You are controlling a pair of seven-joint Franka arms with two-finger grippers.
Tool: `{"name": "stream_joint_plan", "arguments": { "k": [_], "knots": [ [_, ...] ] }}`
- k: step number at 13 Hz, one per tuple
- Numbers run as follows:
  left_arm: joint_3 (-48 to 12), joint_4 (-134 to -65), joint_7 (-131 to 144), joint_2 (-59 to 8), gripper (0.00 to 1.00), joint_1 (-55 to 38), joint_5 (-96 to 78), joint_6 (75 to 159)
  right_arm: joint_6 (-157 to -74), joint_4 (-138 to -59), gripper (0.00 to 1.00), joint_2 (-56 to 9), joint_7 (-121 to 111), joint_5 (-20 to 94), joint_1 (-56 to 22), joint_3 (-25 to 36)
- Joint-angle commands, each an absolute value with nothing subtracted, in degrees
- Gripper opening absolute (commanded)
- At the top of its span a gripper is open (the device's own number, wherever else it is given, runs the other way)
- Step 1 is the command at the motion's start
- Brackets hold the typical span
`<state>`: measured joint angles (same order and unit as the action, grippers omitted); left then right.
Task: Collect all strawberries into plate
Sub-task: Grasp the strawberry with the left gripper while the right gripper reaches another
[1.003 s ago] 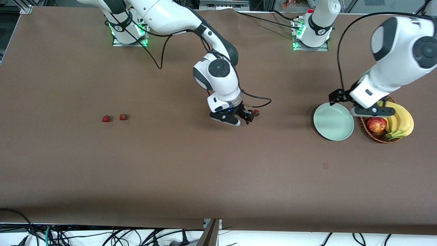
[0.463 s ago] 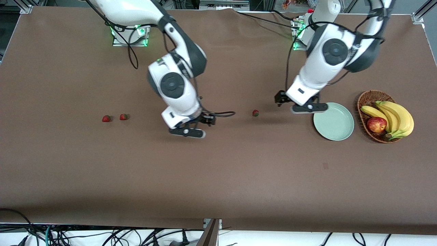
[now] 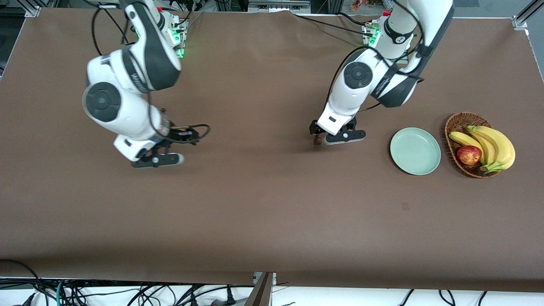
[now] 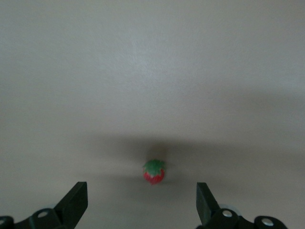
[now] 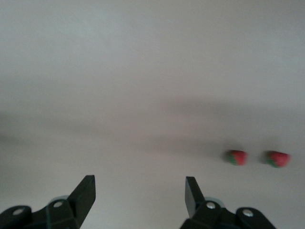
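Note:
One strawberry lies on the table mid-way between the arms' ends, partly covered by my left gripper. In the left wrist view that strawberry sits just ahead of the open left gripper, between the lines of its fingers and untouched. Two more strawberries lie side by side off to one side of my open, empty right gripper; the right arm hides them in the front view. The right gripper hangs high over the table at the right arm's end. The mint-green plate holds nothing.
A wicker basket with bananas and an apple stands beside the plate at the left arm's end. A cable loops from the right wrist.
The right arm swung away from the lone strawberry toward its own end of the table. The left arm came from over the plate and basket down to that strawberry.

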<state>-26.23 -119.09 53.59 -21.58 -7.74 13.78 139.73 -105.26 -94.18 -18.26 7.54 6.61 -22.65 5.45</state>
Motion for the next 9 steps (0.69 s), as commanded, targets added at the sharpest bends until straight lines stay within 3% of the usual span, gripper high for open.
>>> {"name": "stream_joint_plan", "arguments": {
  "k": [1,6,9],
  "knots": [
    [-26.10,-118.04,57.48,-27.32,1.00,-7.91,18.80,143.61,-107.14,-101.33,0.85,-14.77,0.72,7.47,-23.03,9.04],
    [-25.84,-117.60,58.35,-32.08,1.00,-8.08,20.04,145.28,-113.54,-112.04,0.88,-12.75,-4.03,7.38,-23.03,13.70],
    [-26.01,-117.77,59.41,-32.69,1.00,-8.09,20.04,145.20,-122.40,-119.94,0.88,-12.65,-5.80,7.38,-23.03,14.41]
  ]
}}
